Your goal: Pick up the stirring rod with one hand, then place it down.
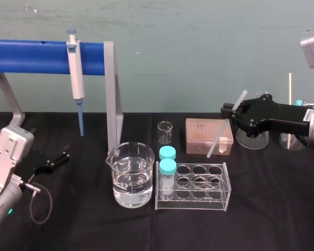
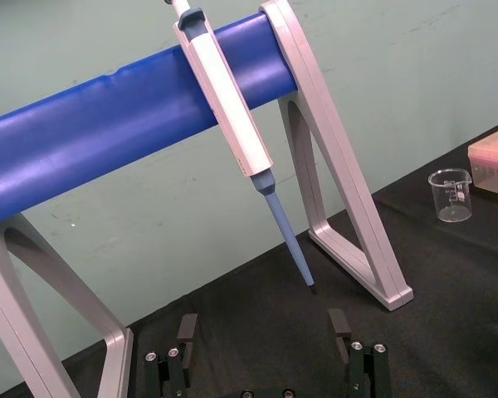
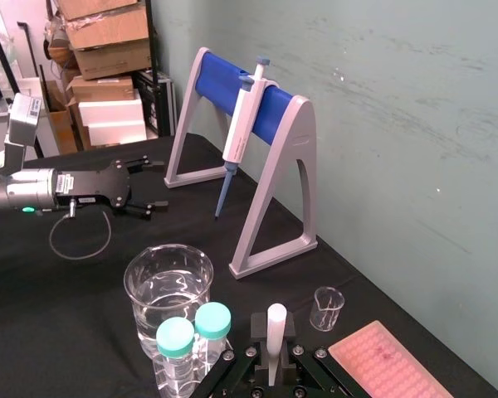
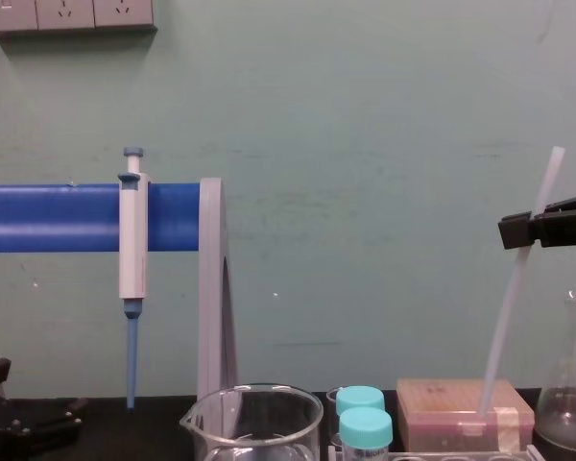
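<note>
Above the worktop [image 1: 272, 209]: R gripper [image 1: 231, 111] jaws clamp rod [image 1: 221, 135] near top; axis steep, low end at box [image 1: 199, 133]; L gripper [image 1: 63, 156] parked, jaws wide.

Laboratory bench, pipette [image 1: 76, 68] on stand, glass beaker [image 1: 130, 174], test tube rack [image 1: 193, 186], black tablecloth [image 1: 83, 219]
</note>
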